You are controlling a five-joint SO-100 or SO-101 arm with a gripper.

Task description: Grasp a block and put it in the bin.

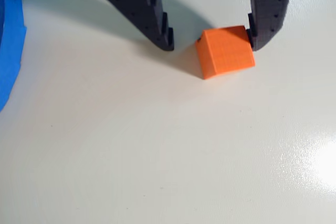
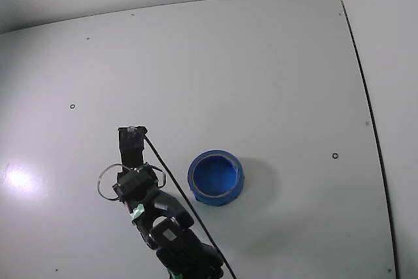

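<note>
In the wrist view a small orange-red block [image 1: 226, 52] rests on the white table. My gripper [image 1: 211, 42] is open and lowered around it. The right finger [image 1: 268, 19] touches the block's right upper edge, while the left finger [image 1: 157, 24] stands a clear gap away. A slice of the blue bin [image 1: 9, 45] shows at the left edge of this view. In the fixed view the round blue bin [image 2: 215, 178] sits to the right of the arm. There the gripper [image 2: 132, 136] points up the picture and hides the block.
The white table [image 2: 248, 70] stretches wide around the arm, with small dark marks [image 2: 72, 106] on it. A black cable [image 2: 170, 181] runs along the arm close to the bin's left side. A wall edge borders the table on the right.
</note>
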